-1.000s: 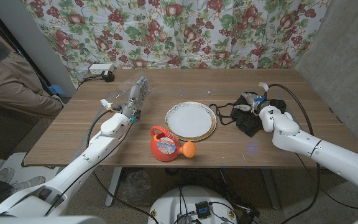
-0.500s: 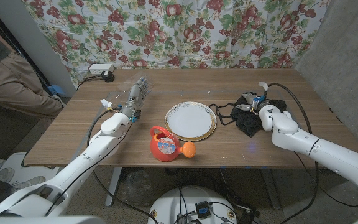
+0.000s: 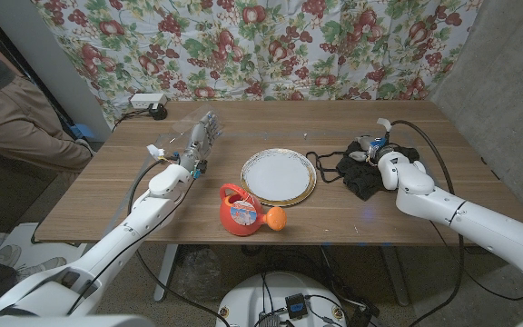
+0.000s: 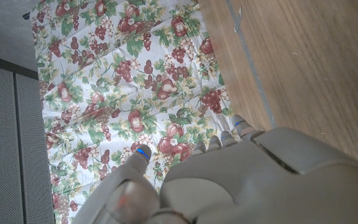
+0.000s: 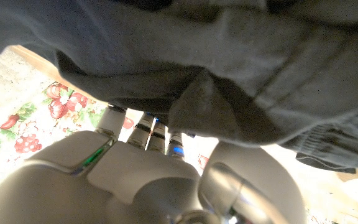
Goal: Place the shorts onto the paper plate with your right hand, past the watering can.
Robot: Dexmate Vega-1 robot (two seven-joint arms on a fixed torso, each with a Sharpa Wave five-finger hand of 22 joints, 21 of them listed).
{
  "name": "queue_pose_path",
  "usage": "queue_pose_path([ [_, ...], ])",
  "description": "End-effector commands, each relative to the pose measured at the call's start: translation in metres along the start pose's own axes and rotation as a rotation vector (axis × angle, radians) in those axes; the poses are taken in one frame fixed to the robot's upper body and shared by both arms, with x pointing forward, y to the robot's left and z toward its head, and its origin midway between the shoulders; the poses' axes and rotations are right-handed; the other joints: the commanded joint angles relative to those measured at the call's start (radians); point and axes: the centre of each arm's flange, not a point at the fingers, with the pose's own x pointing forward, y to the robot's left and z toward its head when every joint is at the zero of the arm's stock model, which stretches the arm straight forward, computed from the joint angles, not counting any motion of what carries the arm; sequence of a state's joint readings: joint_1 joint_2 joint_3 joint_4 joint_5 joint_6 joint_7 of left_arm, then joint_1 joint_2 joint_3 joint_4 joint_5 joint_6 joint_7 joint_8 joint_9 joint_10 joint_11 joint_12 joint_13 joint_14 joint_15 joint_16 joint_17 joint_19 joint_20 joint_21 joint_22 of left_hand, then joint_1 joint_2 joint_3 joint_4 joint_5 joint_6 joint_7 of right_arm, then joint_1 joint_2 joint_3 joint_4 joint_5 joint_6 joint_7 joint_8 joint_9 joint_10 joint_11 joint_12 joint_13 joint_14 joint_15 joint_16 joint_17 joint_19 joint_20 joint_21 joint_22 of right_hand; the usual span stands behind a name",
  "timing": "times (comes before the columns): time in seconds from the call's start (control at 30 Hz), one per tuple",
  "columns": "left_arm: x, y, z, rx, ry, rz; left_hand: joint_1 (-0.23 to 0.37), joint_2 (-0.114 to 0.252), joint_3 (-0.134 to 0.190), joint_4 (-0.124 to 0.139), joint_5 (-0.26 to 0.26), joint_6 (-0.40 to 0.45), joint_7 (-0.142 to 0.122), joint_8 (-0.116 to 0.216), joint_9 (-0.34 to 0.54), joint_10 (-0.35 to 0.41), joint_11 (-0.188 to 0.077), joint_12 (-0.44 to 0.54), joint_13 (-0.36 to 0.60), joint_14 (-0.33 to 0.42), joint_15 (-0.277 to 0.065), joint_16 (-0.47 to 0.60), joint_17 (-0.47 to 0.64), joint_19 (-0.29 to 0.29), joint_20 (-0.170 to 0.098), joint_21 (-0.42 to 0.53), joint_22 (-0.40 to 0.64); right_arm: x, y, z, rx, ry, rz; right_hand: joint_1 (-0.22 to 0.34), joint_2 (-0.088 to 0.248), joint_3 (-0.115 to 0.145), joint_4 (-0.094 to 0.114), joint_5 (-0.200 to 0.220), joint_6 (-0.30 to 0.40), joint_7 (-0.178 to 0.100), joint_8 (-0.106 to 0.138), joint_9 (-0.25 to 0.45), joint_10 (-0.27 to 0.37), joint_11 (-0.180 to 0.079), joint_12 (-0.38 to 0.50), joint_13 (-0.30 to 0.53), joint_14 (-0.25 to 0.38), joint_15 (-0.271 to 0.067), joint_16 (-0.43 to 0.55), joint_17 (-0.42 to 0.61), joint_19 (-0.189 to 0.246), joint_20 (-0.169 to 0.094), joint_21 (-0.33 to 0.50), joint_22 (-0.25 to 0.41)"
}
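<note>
My left hand (image 3: 200,138) sits parked on the table's left side, fingers apart and holding nothing, same as a second ago. The watering can (image 3: 241,210) is near the front edge, the paper plate (image 3: 278,175) just behind it and bare. My right hand (image 3: 377,151) has nudged slightly deeper into the shorts (image 3: 363,175), right of the plate; can't tell if it's gripping yet, nothing lifted.

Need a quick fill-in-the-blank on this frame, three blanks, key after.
1. The white paper plate with a gold rim holds ____.
2. The dark crumpled shorts lie on the wooden table under the robot's ____ hand.
3. The red plastic watering can has an ____ spout tip.

Missing words: nothing; right; orange
</note>
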State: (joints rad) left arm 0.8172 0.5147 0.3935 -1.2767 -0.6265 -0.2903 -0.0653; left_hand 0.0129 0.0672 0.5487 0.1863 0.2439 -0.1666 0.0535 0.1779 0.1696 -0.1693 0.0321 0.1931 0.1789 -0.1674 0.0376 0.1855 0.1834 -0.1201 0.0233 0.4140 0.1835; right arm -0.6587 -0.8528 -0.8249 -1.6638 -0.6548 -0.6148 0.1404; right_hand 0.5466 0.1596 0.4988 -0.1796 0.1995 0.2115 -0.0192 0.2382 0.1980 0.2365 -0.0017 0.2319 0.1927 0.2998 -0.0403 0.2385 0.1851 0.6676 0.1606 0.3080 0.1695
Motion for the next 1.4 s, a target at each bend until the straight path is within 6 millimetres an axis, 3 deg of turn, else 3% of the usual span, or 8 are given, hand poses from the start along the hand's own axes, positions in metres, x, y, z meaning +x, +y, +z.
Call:
queue_pose_path([
  [0.03, 0.0, -0.001, 0.0, -0.004, -0.005, -0.004, -0.001, 0.109, -0.001, 0.001, 0.006, -0.039, -0.002, 0.006, 0.005, -0.059, 0.003, 0.008, 0.004, -0.068, 0.007, 0.007, 0.004, 0.006, 0.001, -0.003, 0.005, 0.0, 0.0, 0.003, -0.008, 0.003, -0.041, 0.142, 0.03, 0.035, 0.016, -0.008, 0.09, 0.006, 0.017, 0.004, 0.117, 0.017, 0.027, 0.01, 0.133, -0.08, 0.055, 0.027, 0.297, -0.275, 0.031, 0.02],
  [0.23, -0.001, -0.001, 0.001, -0.001, -0.004, -0.006, -0.001, 0.108, -0.002, 0.001, 0.006, -0.038, -0.002, 0.007, 0.005, -0.06, 0.003, 0.007, 0.004, -0.068, 0.006, 0.006, 0.004, 0.007, 0.0, -0.003, 0.005, -0.003, -0.003, 0.007, -0.028, -0.011, -0.106, 0.357, 0.046, 0.109, 0.027, -0.014, 0.27, 0.026, 0.054, 0.015, 0.291, 0.038, 0.083, 0.027, 0.387, -0.17, 0.169, 0.081, 0.353, -0.366, 0.097, 0.046],
  [0.3, -0.001, -0.001, 0.001, 0.004, -0.007, -0.002, -0.001, 0.108, -0.002, 0.001, 0.006, -0.037, -0.002, 0.007, 0.005, -0.06, 0.003, 0.007, 0.004, -0.069, 0.005, 0.006, 0.004, 0.007, 0.0, -0.003, 0.005, -0.004, -0.004, 0.008, -0.028, -0.018, -0.117, 0.447, 0.044, 0.113, 0.039, -0.022, 0.323, 0.027, 0.056, 0.021, 0.325, 0.043, 0.109, 0.045, 0.465, -0.183, 0.203, 0.127, 0.348, -0.38, 0.141, 0.069],
  [0.4, -0.001, -0.001, 0.002, 0.002, -0.007, -0.006, -0.001, 0.108, -0.002, 0.001, 0.006, -0.037, -0.002, 0.006, 0.005, -0.06, 0.003, 0.007, 0.004, -0.069, 0.005, 0.006, 0.004, 0.007, 0.0, -0.004, 0.005, -0.005, -0.005, 0.009, -0.025, -0.025, -0.135, 0.595, 0.034, 0.101, 0.022, -0.024, 0.424, 0.036, 0.073, 0.04, 0.401, 0.053, 0.175, 0.086, 0.592, -0.187, 0.243, 0.204, 0.34, -0.381, 0.231, 0.112],
  [0.47, -0.001, -0.001, 0.002, 0.002, -0.006, -0.01, -0.001, 0.108, -0.002, 0.001, 0.006, -0.037, -0.003, 0.006, 0.005, -0.06, 0.003, 0.007, 0.004, -0.069, 0.006, 0.006, 0.004, 0.007, 0.0, -0.004, 0.005, -0.006, -0.005, 0.009, -0.022, -0.03, -0.147, 0.624, 0.035, 0.094, 0.027, -0.025, 0.443, 0.034, 0.079, 0.051, 0.414, 0.052, 0.192, 0.098, 0.63, -0.187, 0.255, 0.228, 0.341, -0.383, 0.26, 0.124],
  [0.53, -0.002, -0.001, 0.002, 0.004, -0.007, -0.008, -0.001, 0.108, -0.002, 0.001, 0.006, -0.037, -0.002, 0.006, 0.005, -0.06, 0.003, 0.007, 0.004, -0.069, 0.006, 0.006, 0.004, 0.007, 0.0, -0.004, 0.005, -0.007, -0.006, 0.01, -0.017, -0.039, -0.165, 0.711, 0.029, 0.077, 0.024, -0.026, 0.506, 0.043, 0.102, 0.083, 0.48, 0.055, 0.253, 0.137, 0.7, -0.182, 0.278, 0.299, 0.337, -0.383, 0.338, 0.161],
  [0.87, -0.003, -0.001, 0.002, 0.007, -0.004, -0.014, -0.002, 0.107, -0.003, 0.001, 0.006, -0.035, -0.002, 0.007, 0.006, -0.06, 0.003, 0.007, 0.004, -0.07, 0.006, 0.006, 0.004, 0.007, -0.001, -0.005, 0.006, -0.02, -0.015, 0.011, -0.011, -0.079, -0.303, 0.787, 0.02, 0.045, 0.023, -0.026, 0.586, 0.046, 0.137, 0.126, 0.539, 0.051, 0.321, 0.185, 0.755, -0.18, 0.301, 0.392, 0.328, -0.384, 0.431, 0.205],
  [1.4, -0.009, 0.0, 0.003, 0.004, -0.012, -0.011, -0.002, 0.107, -0.004, 0.001, 0.006, -0.035, 0.0, 0.006, 0.006, -0.059, 0.005, 0.008, 0.004, -0.07, 0.008, 0.006, 0.004, 0.007, 0.0, -0.007, 0.006, -0.034, -0.038, 0.017, -0.01, -0.121, -0.48, 0.808, 0.015, 0.026, 0.028, -0.024, 0.617, 0.042, 0.143, 0.128, 0.559, 0.038, 0.336, 0.192, 0.761, -0.178, 0.298, 0.428, 0.322, -0.383, 0.474, 0.222],
])
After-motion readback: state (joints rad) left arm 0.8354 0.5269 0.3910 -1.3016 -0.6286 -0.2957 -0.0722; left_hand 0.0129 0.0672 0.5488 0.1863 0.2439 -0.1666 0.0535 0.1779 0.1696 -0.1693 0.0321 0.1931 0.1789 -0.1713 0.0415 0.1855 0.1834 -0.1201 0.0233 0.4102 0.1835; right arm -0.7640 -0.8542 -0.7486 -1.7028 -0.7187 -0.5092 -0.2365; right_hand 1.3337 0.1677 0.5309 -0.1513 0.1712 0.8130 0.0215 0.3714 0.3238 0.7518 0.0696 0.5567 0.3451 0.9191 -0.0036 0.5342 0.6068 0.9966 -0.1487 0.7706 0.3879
